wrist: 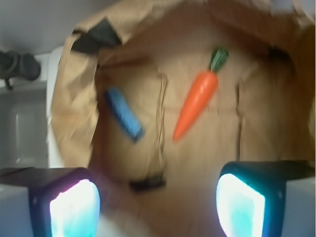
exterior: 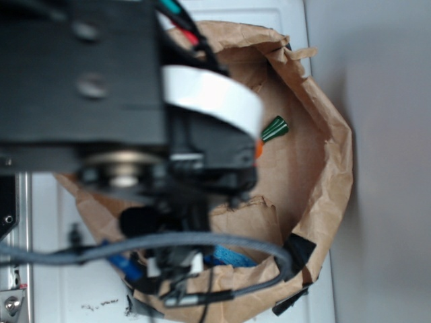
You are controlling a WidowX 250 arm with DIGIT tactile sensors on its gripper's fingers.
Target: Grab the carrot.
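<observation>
The orange carrot (wrist: pixel 196 104) lies on the floor of the brown paper bag (wrist: pixel 74 103), its green stem (wrist: pixel 218 58) pointing up and right, its tip down and left. In the exterior view only its green stem (exterior: pixel 275 129) and a sliver of orange show past the arm. My gripper (wrist: pixel 157 205) hangs above the bag, open and empty; its two lit pads (wrist: pixel 75 210) stand wide apart at the bottom of the wrist view. The carrot is beyond the jaws, nearer the right pad, not between them.
A flat blue strip (wrist: pixel 124 114) lies left of the carrot, also seen in the exterior view (exterior: pixel 232 257). The bag's crumpled walls (exterior: pixel 337 155) ring the objects. Black tape patches (wrist: pixel 91 40) sit on the rim. The arm and its cables (exterior: pixel 168 245) hide much of the bag.
</observation>
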